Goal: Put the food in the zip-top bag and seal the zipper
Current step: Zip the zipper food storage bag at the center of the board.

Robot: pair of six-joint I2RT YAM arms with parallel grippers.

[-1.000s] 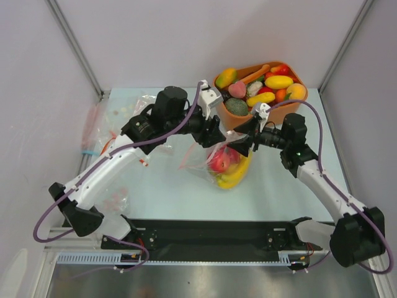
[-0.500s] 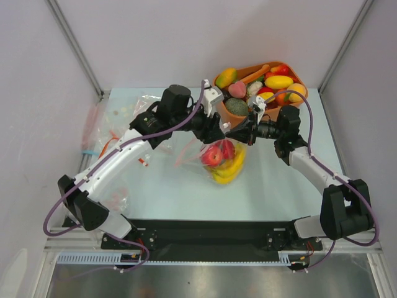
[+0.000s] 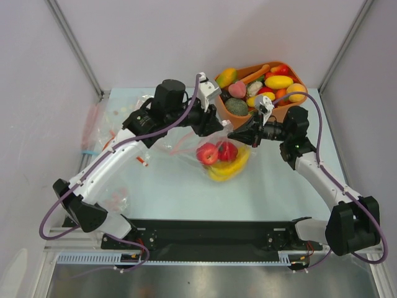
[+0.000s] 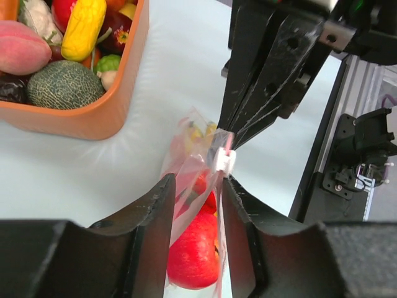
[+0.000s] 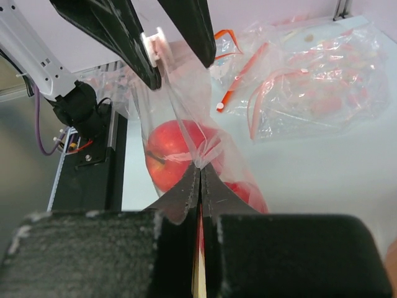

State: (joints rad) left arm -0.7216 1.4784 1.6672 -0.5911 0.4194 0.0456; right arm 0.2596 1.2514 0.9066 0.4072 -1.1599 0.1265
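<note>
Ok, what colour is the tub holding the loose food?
The tub is orange, clearest in the left wrist view.

**Zip-top bag (image 3: 214, 141) with food (image 3: 218, 156) inside, mid-table**
The tub (image 4: 80, 121) of more pieces stands behind it to the right. The left gripper (image 3: 217, 127) and right gripper (image 3: 234, 133) flank its top, and spare bags (image 5: 310, 87) lie left.

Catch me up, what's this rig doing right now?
Both arms are working on a clear plastic zip-top bag beside the orange plastic tub of toy food. Inside it are red toy apples and a yellow toy banana. The right gripper is pinched shut on the bag's top edge. The left gripper straddles that edge, jaws slightly apart, at the small white zipper slider. Whether the zipper is fully sealed can't be told.
</note>
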